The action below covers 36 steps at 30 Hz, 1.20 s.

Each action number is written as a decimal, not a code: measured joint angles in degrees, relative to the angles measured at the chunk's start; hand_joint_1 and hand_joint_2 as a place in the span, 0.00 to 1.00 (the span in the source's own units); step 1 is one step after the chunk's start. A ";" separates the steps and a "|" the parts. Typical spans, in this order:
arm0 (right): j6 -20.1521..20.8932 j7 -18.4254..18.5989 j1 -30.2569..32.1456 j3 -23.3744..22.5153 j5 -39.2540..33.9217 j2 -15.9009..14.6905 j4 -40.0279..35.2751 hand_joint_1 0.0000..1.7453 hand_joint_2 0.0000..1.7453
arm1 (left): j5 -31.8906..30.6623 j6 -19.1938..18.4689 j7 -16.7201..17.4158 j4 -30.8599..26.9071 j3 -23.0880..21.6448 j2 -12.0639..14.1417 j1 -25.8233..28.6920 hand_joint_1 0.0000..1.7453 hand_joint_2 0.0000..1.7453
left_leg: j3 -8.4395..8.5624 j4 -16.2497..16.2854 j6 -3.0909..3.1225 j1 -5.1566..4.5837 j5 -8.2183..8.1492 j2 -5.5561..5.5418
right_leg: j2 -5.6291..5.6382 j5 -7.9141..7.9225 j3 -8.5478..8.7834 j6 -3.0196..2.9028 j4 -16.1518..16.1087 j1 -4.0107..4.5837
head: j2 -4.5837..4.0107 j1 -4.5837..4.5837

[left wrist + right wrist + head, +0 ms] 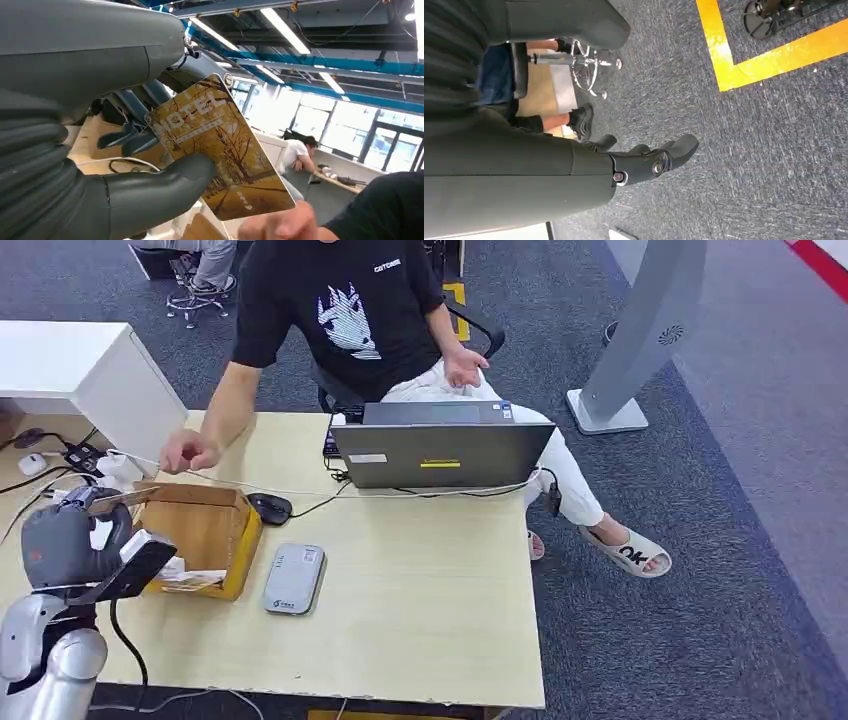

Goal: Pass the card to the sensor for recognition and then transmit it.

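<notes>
Head view: your left hand [70, 540] pinches the card [220, 150] between thumb and fingers [127, 137] above the bench [420, 600], and the grey sensor [294, 579] lies flat at three o'clock, nearest this hand.

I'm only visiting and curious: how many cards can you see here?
1 for certain: a golden card pinched in the robot's left hand, raised above the cardboard box. More may lie hidden inside that box.
</notes>
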 joint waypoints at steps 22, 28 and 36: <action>1.75 -0.42 -0.09 -1.31 3.54 0.48 0.00 0.00 1.00 | -3.34 -12.99 5.18 0.72 -27.15 -3.48 -8.59 1.00 1.00 | -0.02 0.03 0.01 -0.05 0.00 0.01 | 0.00 0.05 -0.01 0.05 -0.01 -0.01 | 0.00 -0.04; 1.66 0.13 -0.01 -1.90 3.61 0.72 0.00 0.00 1.00 | -6.14 -15.39 9.88 5.68 -30.56 -3.52 -9.65 1.00 1.00 | -0.05 0.03 0.01 -0.04 0.00 0.00 | 0.00 0.05 -0.03 0.05 -0.01 -0.01 | 0.00 0.00; 1.62 0.31 -0.01 -2.62 3.65 0.92 0.00 0.00 1.00 | -9.17 -16.56 13.32 8.13 -32.37 -3.24 -10.32 1.00 1.00 | -0.07 0.03 0.01 -0.05 0.00 0.01 | 0.01 0.05 -0.03 0.05 -0.01 -0.02 | 0.00 -0.02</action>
